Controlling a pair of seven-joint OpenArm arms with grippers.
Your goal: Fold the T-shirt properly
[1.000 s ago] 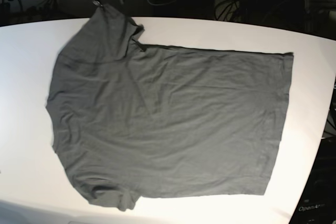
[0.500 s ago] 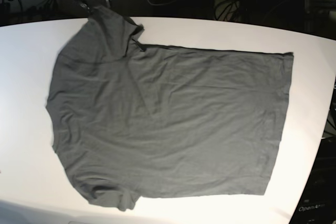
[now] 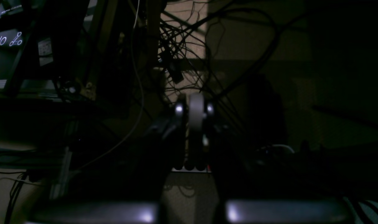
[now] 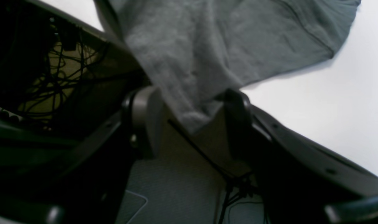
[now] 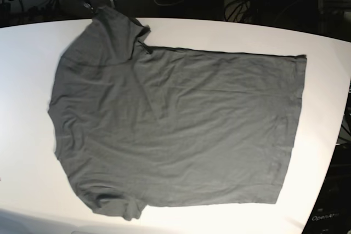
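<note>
The plain charcoal-grey, wrinkly short-sleeved T-shirt point(image 5: 175, 130) lies flat and spread across the white table point(image 5: 323, 80); seemingly no fold is made yet. At the far left edge, the right gripper point(image 4: 189, 121) has its jaws apart around a sleeve corner, not pinching. The left gripper point(image 3: 193, 121) is closed, empty, off the table. Bare table shows all round.

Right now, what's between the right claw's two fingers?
A corner of the T-shirt hangs between the right claw's fingers, which stand apart around it. Shown in the right wrist view.
</note>
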